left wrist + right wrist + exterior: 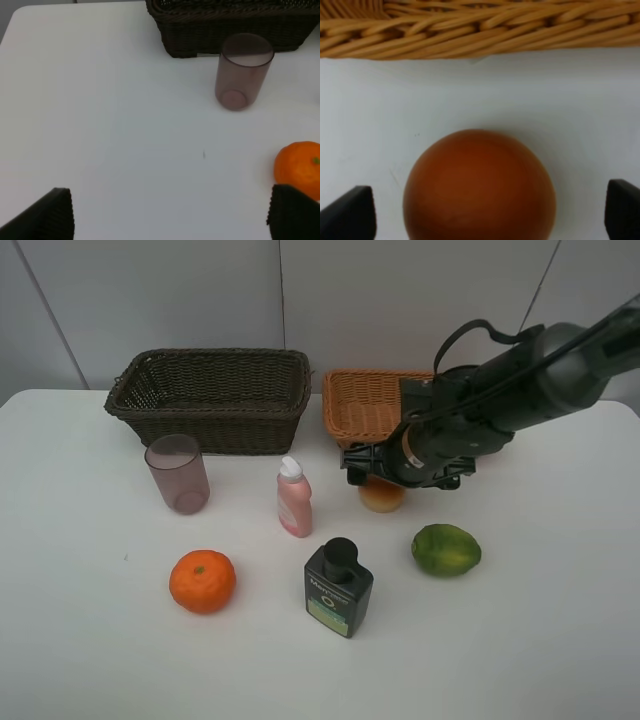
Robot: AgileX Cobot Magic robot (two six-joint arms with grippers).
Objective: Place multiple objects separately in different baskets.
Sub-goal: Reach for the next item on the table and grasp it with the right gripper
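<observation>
You've got wide bare table [80, 640] on the left and along the front. The middle's tight though: pink bottle [294, 498], green bottle [338, 588] and peach [382, 499] stand near each other, lime [446, 549] just off to the right. Your right arm [520, 380] hangs over the tan basket [360, 400], covering its right half. Peach sits close to that basket's wall, with a gap on each side to the right gripper [392, 478] and its spread fingers [347, 215]. Dark basket [210, 400] is clear from above, cup [178, 473] just in front of it.

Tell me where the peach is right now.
In the exterior high view the peach lies right of centre on the table, just in front of the tan basket, under the open right gripper.
</observation>
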